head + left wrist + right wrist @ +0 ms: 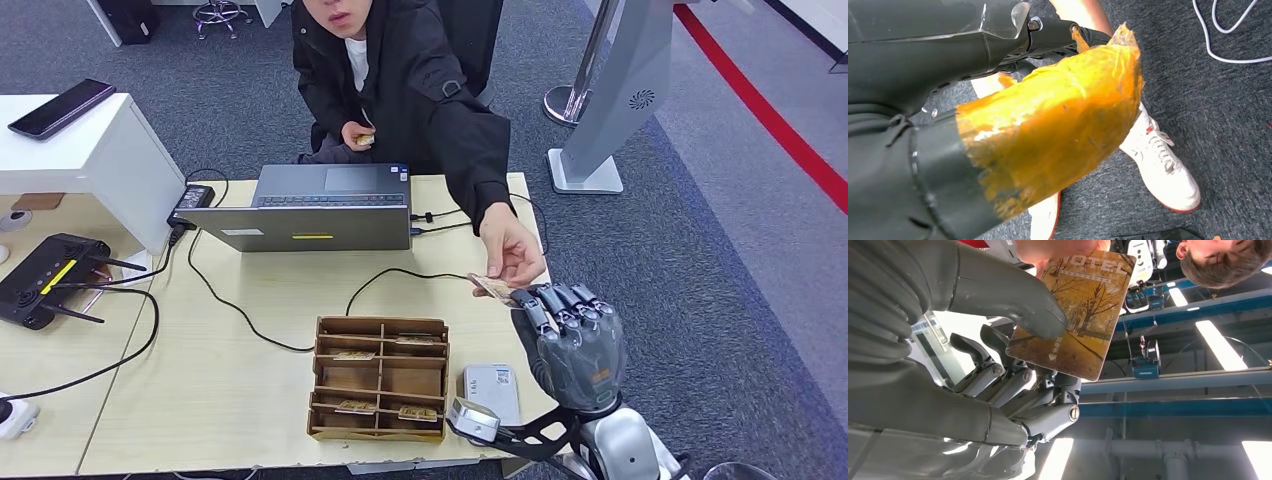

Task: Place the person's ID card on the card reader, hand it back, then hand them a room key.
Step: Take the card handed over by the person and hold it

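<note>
Grey carpet surrounds a pale wooden desk (250,330). Beyond its right edge, the right hand (570,340) pinches a brown autumn-tree room key card printed HOTEL (1073,315) between thumb (1013,300) and fingers; a seated person's hand (512,255) grips the card's far end. Nearby on the desk lie a white flat card reader (491,388) and a brown compartmented cardboard card box (380,378), with a silver laptop (320,210) farther back. The left hand (1048,130), wrapped in orange tape, hangs above the floor; its grip state cannot be told.

Autumn-print room key (1075,315) between fingers (1013,300)
</note>
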`<state>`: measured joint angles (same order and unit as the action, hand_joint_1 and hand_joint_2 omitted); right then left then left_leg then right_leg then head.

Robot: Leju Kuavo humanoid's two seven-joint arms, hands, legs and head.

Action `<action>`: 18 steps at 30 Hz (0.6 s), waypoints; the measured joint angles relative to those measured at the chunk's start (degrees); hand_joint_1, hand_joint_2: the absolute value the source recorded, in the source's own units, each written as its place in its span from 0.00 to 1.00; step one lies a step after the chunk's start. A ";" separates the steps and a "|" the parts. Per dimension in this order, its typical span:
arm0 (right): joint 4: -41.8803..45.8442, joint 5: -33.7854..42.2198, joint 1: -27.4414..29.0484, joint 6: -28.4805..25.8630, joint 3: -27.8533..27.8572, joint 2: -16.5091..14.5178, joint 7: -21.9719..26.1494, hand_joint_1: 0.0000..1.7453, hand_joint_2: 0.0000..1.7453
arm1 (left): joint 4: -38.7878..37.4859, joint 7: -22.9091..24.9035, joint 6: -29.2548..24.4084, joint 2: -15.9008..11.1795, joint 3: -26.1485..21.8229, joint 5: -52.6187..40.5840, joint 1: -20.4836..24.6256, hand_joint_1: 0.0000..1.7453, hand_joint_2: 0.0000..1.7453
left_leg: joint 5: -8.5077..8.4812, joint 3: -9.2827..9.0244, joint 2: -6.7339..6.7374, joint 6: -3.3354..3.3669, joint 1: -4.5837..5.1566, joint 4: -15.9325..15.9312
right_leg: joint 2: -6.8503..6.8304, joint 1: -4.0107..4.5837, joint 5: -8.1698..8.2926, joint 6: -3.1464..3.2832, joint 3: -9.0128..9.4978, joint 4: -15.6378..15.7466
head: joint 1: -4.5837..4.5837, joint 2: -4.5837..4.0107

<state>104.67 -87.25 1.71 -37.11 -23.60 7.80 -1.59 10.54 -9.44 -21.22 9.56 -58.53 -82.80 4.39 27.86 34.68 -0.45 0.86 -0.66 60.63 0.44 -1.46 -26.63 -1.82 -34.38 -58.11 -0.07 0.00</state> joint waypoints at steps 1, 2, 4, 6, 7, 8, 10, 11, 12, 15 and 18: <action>0.00 0.12 0.00 0.00 -0.01 0.00 0.10 1.00 1.00 | 0.00 0.00 -0.02 -0.01 0.00 0.01 0.00 0.00 0.00 | 0.00 0.00 0.00 0.00 0.00 0.00 | 0.00 0.00 0.00 0.00 0.00 0.00 | 0.00 0.00; 0.00 0.22 0.01 0.00 -0.01 0.00 0.24 1.00 1.00 | 0.00 0.00 -0.02 -0.01 0.00 0.02 0.00 0.00 0.00 | 0.00 0.00 0.00 0.00 0.00 0.00 | 0.00 0.00 0.00 0.00 0.00 0.00 | 0.00 0.00; 0.01 0.49 0.02 0.00 0.00 0.00 0.57 1.00 1.00 | 0.00 0.00 -0.03 -0.02 0.00 0.05 -0.01 0.00 0.00 | 0.00 0.00 0.00 0.00 0.00 0.00 | 0.00 0.00 0.00 0.00 0.00 0.00 | 0.00 0.00; 0.03 0.99 0.04 0.00 0.01 0.00 1.02 1.00 1.00 | 0.00 -0.01 -0.04 -0.03 0.00 0.09 -0.01 0.00 0.00 | 0.00 0.00 0.00 0.00 0.00 0.00 | 0.00 0.00 0.00 0.00 0.00 0.00 | 0.00 0.00; 0.05 1.48 0.05 0.00 0.02 0.00 1.37 1.00 1.00 | 0.00 -0.01 -0.04 -0.04 0.00 0.12 -0.01 0.00 0.00 | 0.00 0.00 0.00 0.00 0.00 0.00 | 0.00 0.00 0.00 0.00 0.00 0.00 | 0.00 0.00; 0.06 2.27 0.07 0.00 0.02 -0.01 1.85 1.00 1.00 | 0.00 -0.03 -0.05 -0.05 0.00 0.19 -0.02 0.00 0.00 | 0.00 0.00 0.00 0.00 0.00 0.00 | 0.00 0.00 0.00 0.00 0.00 0.00 | 0.00 0.00; 0.07 5.09 0.23 0.00 0.00 -0.06 3.24 1.00 1.00 | 0.00 -0.09 -0.11 -0.07 -0.01 0.39 -0.04 0.00 0.00 | 0.00 0.00 0.00 0.00 0.00 0.00 | 0.00 0.00 0.00 0.00 0.00 0.00 | 0.00 0.00; 0.07 6.99 0.36 0.00 -0.03 -0.09 3.97 1.00 1.00 | 0.00 -0.11 -0.15 -0.08 -0.01 0.55 -0.05 0.00 0.00 | 0.00 0.00 0.00 0.00 0.00 0.00 | 0.00 0.00 0.00 0.00 0.00 0.00 | 0.00 0.00; 0.07 9.04 0.53 0.00 -0.11 -0.10 4.58 1.00 1.00 | 0.00 -0.13 -0.19 -0.08 -0.01 0.71 -0.08 0.00 0.00 | 0.00 0.01 0.00 0.00 0.00 0.00 | 0.00 0.00 -0.01 0.00 0.00 0.00 | 0.00 0.00; 0.07 15.23 1.16 0.15 -0.64 -0.10 5.48 1.00 1.00 | 0.00 -0.13 -0.27 -0.08 -0.02 1.29 -0.16 0.00 0.00 | 0.00 0.01 0.00 0.00 0.00 0.00 | 0.00 0.00 -0.01 0.00 -0.01 0.00 | 0.00 0.00; 0.14 21.84 2.16 1.00 -1.49 -0.07 6.29 1.00 1.00 | 0.00 -0.14 -0.35 -0.08 -0.09 1.90 -0.24 0.00 0.00 | 0.00 0.01 -0.01 0.00 0.00 0.00 | 0.00 0.00 -0.01 0.00 -0.01 0.00 | -0.01 0.00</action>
<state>104.81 -65.42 3.87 -36.12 -25.09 7.74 4.71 10.54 -9.58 -21.57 9.49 -58.62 -80.90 4.16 27.86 34.69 -0.45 0.85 -0.66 60.62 0.44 -1.46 -26.64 -1.82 -34.39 -58.11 -0.07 0.00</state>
